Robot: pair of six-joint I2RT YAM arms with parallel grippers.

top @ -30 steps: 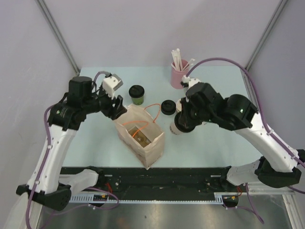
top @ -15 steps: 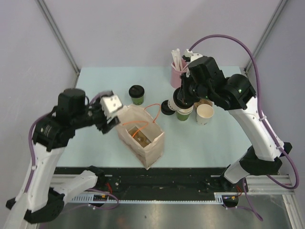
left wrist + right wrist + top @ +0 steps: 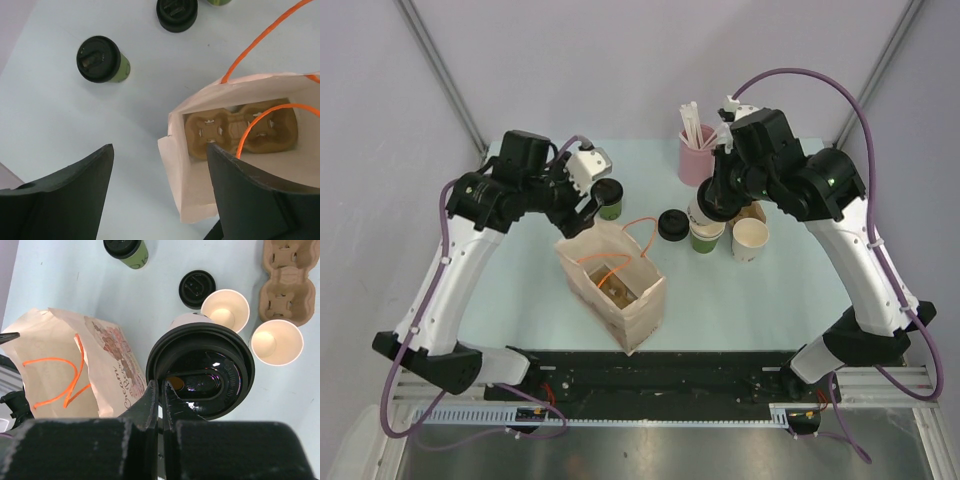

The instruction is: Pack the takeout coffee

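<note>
Left gripper (image 3: pixel 158 150) jaws spread wide, empty, above far-left rim of open pale paper bag with orange cord handles (image 3: pixel 192 202). Bag stands mid-tabletop toward near edge, brown moulded-pulp cup carrier (image 3: pixel 240 131) in its bottom. Green paper cup with round black plastic lid (image 3: pixel 102 61) upright near far edge, left of centre, apart from bag. Right gripper (image 3: pixel 161 387) clamped on rim of second black plastic lid (image 3: pixel 200 367) capping white paper cup (image 3: pixel 186 319), lifted over tabletop right of centre. Two open lidless paper cups (image 3: pixel 225 307) near it, loose black lid (image 3: pixel 197 287) just beside them.
</note>
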